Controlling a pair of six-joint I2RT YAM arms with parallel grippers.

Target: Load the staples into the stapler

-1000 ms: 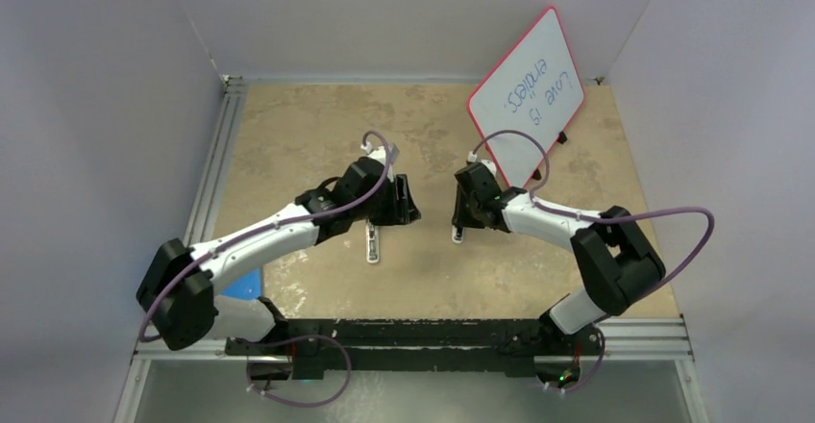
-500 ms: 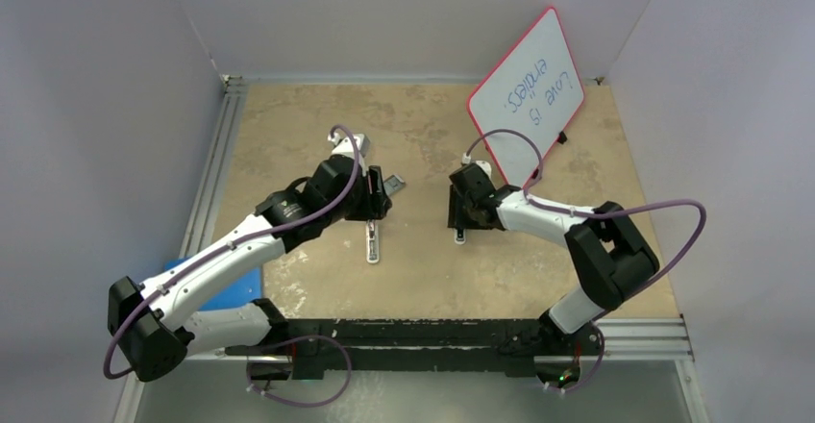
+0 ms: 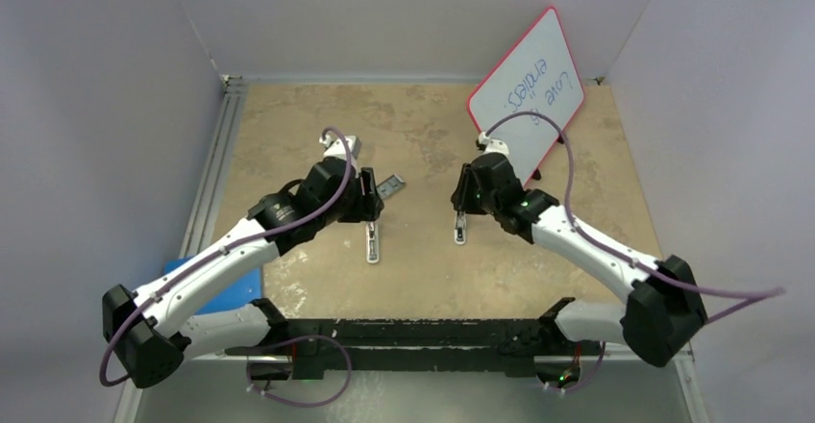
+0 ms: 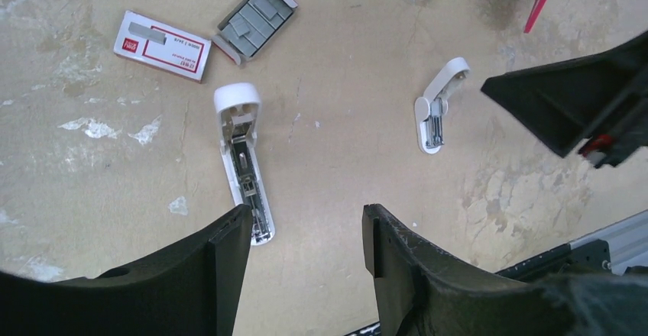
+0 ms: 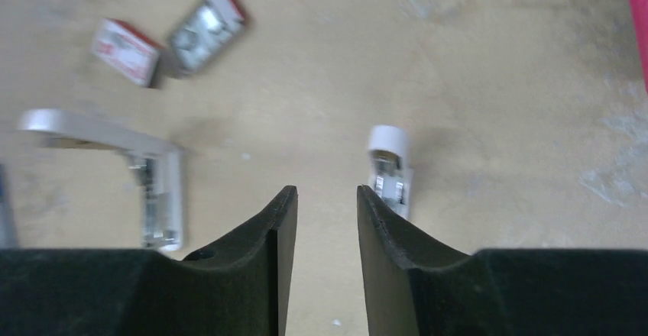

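The stapler [image 4: 243,160] lies on the table, slim and white, its metal channel facing up; in the top view the stapler [image 3: 372,243] sits just in front of my left gripper [image 3: 375,202]. The staples [image 4: 254,19] are grey strips in an open tray, with the red-and-white sleeve [image 4: 163,43] lying beside it. My left gripper [image 4: 306,218] hovers open and empty, its left fingertip over the stapler's near end. My right gripper [image 5: 325,195] is open with a narrow gap and holds nothing; the stapler [image 5: 145,179] is to its left.
A short stubby white piece [image 4: 435,107] lies right of the stapler, just ahead of the right gripper [image 3: 463,194]. A red-framed whiteboard [image 3: 527,96] leans at the back right. A blue object [image 3: 216,284] lies under the left arm. Grey walls enclose the table.
The left arm has pulled back to the left, uncovering the staple tray. The right arm's elbow swung out to the right and its gripper shifted slightly farther back.
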